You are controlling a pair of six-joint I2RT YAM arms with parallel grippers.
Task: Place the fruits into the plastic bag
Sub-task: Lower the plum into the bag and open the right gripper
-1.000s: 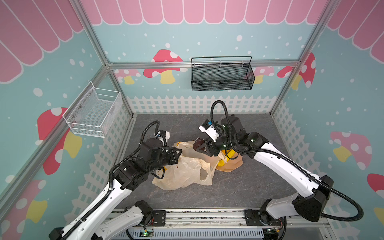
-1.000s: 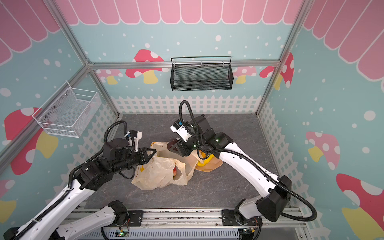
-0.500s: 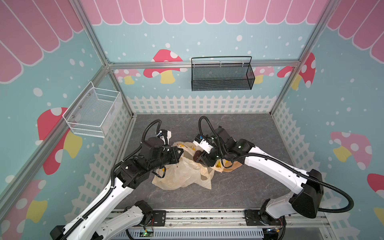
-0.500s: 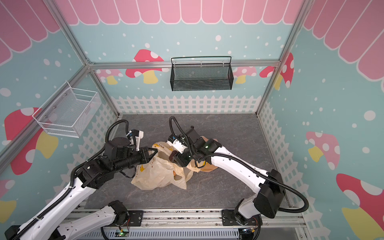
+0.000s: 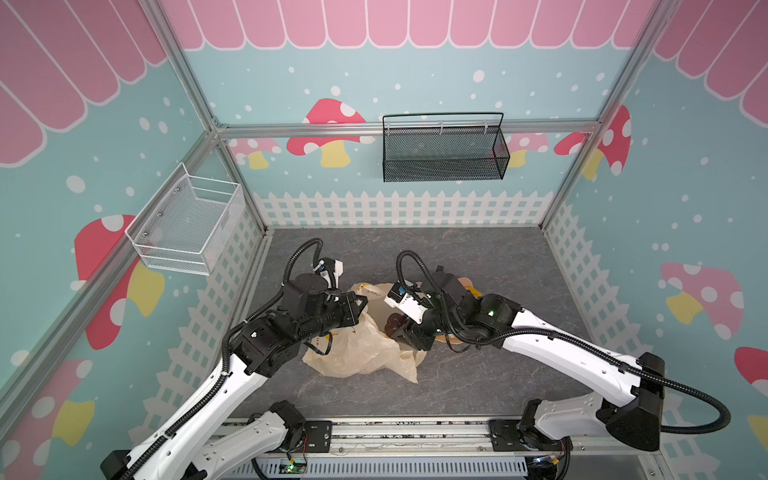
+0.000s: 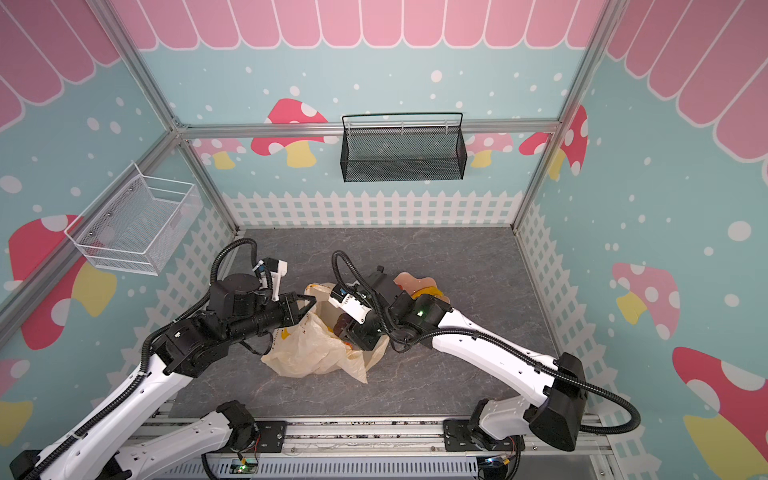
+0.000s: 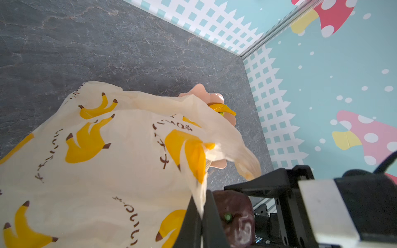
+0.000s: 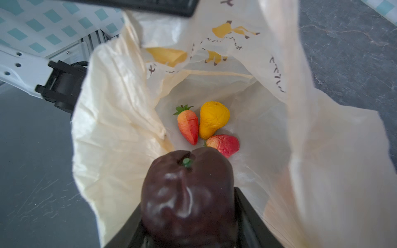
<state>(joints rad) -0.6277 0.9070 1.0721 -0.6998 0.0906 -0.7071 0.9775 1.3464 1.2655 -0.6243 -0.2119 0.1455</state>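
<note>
1. A black mesh basket (image 5: 444,149) hangs on the metal rail (image 5: 291,131) of the teal, white-dotted back wall (image 5: 415,83).
2. Left of it and lower, a white wire basket (image 5: 187,226) sits on the side wall.
3. Above it run pink scallops (image 5: 374,20); beside it are painted mushrooms (image 5: 330,133).
4. Below it comes a white picket-fence strip (image 5: 399,208), then the dark grey stone-look counter (image 5: 478,257).

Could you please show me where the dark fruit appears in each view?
In a top view: dark fruit just below centre, over the plastic bag.
In a top view: dark fruit left of centre.
Left wrist: dark fruit beside the bag's pinched rim.
Right wrist: dark fruit foreground, at the bag's mouth.
Shared landmark: the plastic bag.
</note>
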